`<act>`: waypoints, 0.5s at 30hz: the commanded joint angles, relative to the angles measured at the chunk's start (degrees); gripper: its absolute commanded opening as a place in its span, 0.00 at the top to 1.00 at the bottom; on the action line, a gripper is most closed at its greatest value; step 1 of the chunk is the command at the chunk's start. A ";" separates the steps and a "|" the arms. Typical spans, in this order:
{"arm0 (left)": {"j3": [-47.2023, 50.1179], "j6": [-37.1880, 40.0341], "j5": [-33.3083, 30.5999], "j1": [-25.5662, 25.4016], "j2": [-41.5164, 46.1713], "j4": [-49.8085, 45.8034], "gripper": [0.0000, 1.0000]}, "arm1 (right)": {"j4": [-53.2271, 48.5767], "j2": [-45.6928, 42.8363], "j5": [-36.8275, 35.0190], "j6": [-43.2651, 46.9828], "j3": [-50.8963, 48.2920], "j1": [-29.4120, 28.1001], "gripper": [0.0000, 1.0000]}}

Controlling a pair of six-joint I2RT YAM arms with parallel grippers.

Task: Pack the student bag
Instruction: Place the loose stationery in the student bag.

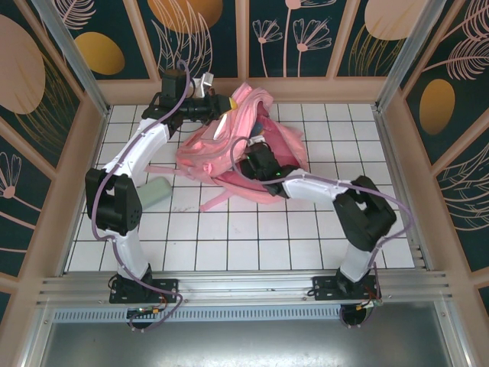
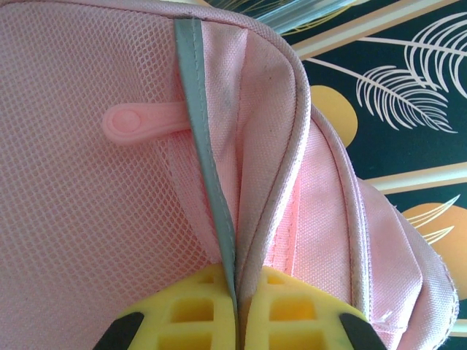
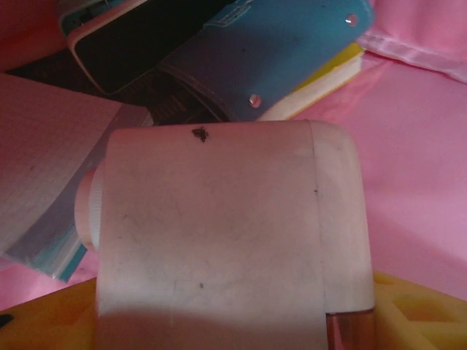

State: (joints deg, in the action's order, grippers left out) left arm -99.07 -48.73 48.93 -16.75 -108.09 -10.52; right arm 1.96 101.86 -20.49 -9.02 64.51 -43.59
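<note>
Pink bag (image 1: 229, 145) sits at twelve o'clock on the table (image 1: 229, 237), with a blue case (image 3: 270, 44) and notebook (image 3: 44, 168) crowding inside. Left gripper (image 2: 237, 313), arm stretched far, pinches the bag's rim; right gripper (image 3: 233, 328), dipped inside, grasps a white block (image 3: 219, 233).

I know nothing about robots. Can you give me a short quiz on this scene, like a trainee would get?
1. True or false: the left gripper is open.
2. What does the right gripper hold? A white box, B bottle, C pencil.
3. What colour is the item lying on the table by the left arm?
Key: 1 false, it pinches the bag; 2 A; 3 pale green.
</note>
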 commanded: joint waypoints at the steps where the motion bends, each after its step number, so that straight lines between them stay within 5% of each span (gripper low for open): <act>1: -4.90 -1.68 4.39 0.57 1.68 9.56 1.00 | -0.28 2.79 0.34 0.82 4.69 0.09 0.28; 7: -4.83 -1.29 4.54 0.54 1.57 9.30 1.00 | 1.55 -3.89 0.01 0.73 1.21 -0.24 0.08; 15: -5.43 -1.20 4.51 0.52 1.13 9.12 1.00 | 6.43 -19.99 1.23 -0.40 -11.31 -0.69 0.10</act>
State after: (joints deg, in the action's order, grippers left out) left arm -99.59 -49.21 49.60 -16.40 -108.77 -10.13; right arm 3.92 88.82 -20.05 -9.08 57.82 -43.83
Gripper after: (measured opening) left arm 0.059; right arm 0.910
